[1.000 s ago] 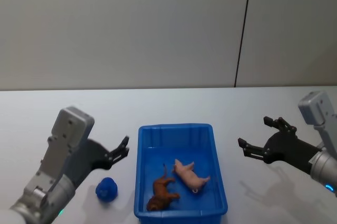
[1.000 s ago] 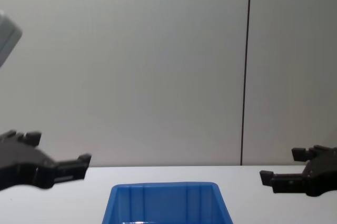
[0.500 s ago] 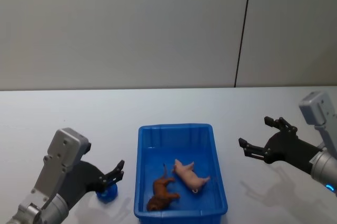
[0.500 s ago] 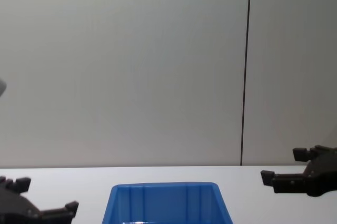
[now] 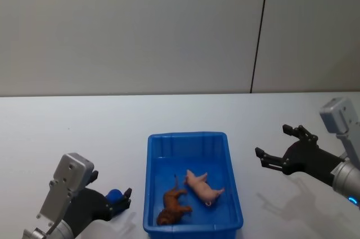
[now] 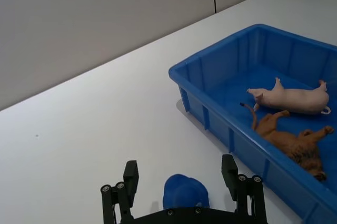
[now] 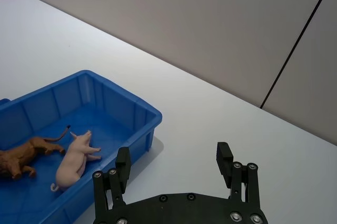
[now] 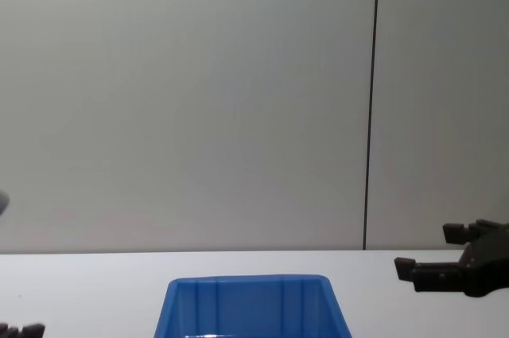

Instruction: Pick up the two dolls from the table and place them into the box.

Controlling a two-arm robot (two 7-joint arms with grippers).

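The blue box (image 5: 232, 177) sits mid-table with two dolls lying in it: a brown animal (image 5: 173, 207) and a pink pig (image 5: 203, 187). Both also show in the left wrist view, the pig (image 6: 292, 97) beside the brown one (image 6: 295, 142). A small blue figure (image 6: 185, 193) rests on the table (image 5: 112, 126) left of the box. My left gripper (image 6: 180, 174) is low over it, open, a finger on each side without touching. Right of the box, my right gripper (image 5: 271, 140) hovers open above the table with nothing in it.
A plain grey wall with a dark vertical seam (image 5: 259, 31) runs behind the table. Bare tabletop stretches behind the box and to both sides (image 5: 292, 109). The box's far rim (image 8: 246, 281) and my right gripper (image 8: 433, 262) show low in the chest view.
My left arm has dropped down and back toward the blue figure, so its fingers now flank it near the table. The right arm and the dolls in the box have not moved.
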